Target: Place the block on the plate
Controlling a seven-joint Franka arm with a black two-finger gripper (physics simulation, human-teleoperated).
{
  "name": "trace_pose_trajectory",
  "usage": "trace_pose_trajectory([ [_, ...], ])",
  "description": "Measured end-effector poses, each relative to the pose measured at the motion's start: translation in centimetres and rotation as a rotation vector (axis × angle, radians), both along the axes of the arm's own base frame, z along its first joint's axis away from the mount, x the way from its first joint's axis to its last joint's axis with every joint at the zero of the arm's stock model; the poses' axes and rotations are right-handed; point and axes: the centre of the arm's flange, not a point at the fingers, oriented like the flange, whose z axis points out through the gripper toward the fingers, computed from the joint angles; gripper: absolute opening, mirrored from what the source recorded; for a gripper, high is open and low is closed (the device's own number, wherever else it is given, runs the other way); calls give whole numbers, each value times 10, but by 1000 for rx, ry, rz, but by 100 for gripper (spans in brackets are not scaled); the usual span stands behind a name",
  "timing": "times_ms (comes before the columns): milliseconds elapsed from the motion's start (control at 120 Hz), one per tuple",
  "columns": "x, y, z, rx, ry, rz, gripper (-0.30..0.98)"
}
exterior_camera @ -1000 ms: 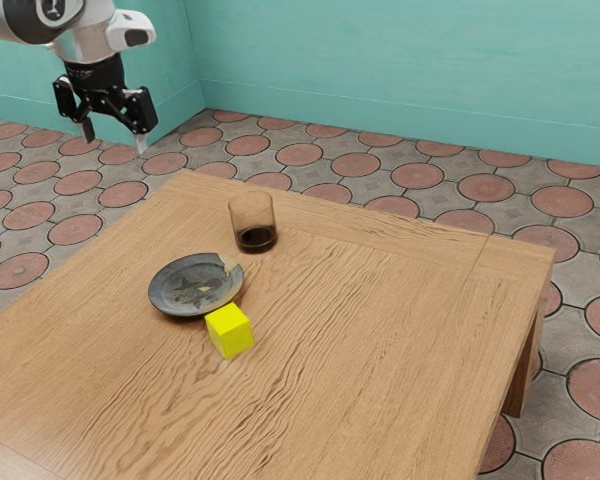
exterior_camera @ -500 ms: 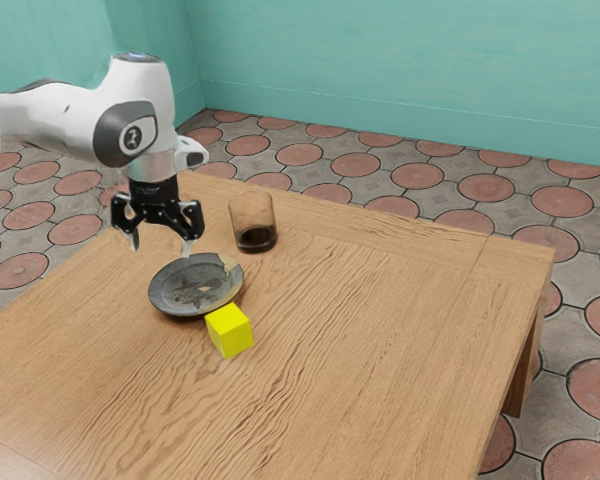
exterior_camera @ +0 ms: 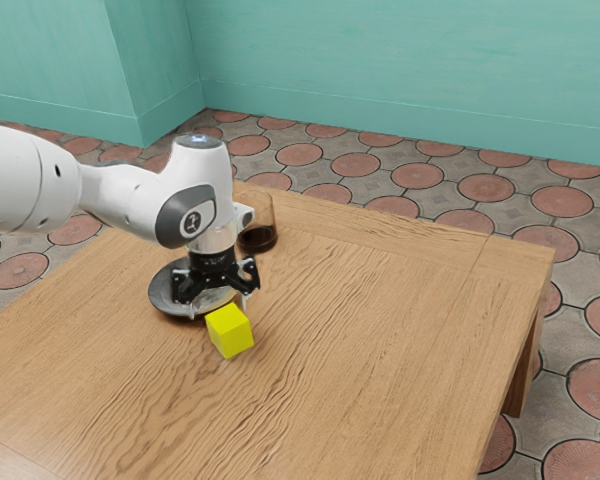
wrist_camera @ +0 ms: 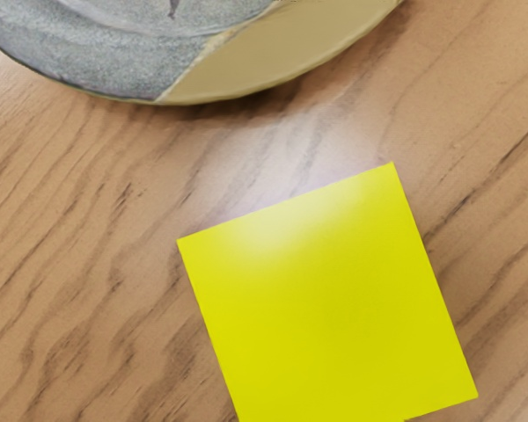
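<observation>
Block sits upright on the table, just beside the plate; a strip of bare wood between the two is seen in the wrist view. Tool is open, fingers well apart, nothing clamped.

Step in hand, as judged: line up over the block and grasp it. Wrist view has the block's faces a little askew to the hand, so a slight wrist turn first should let the pads meet two opposite faces flat. Then centre, go straight down with even clearance on both sides, and close low enough for a firm hold. (Plate rim is close by; a finger coming down on that side could catch it.) Lift clear of the rim before any sideways travel, which need only be short. Lower to the plate's middle, release gently. Glass stands beyond the plate, best given room.

Position: block lies below the tool, near it, seemingly a bit off-centre toward the side away from the plate. Flat faces should grip readily.
</observation>
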Motion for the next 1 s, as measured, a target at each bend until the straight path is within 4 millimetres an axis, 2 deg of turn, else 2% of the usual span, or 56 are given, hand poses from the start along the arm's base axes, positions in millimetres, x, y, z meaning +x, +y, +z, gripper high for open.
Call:
trace_pose_trajectory([
  [225,10,4,-32,15,-40,201,69],
  [558,17,10,-58,20,-76,394,69],
  [750,19,11,-63,24,-86,456,69],
  [1000,20,10,-61,25,-97,505,46],
])
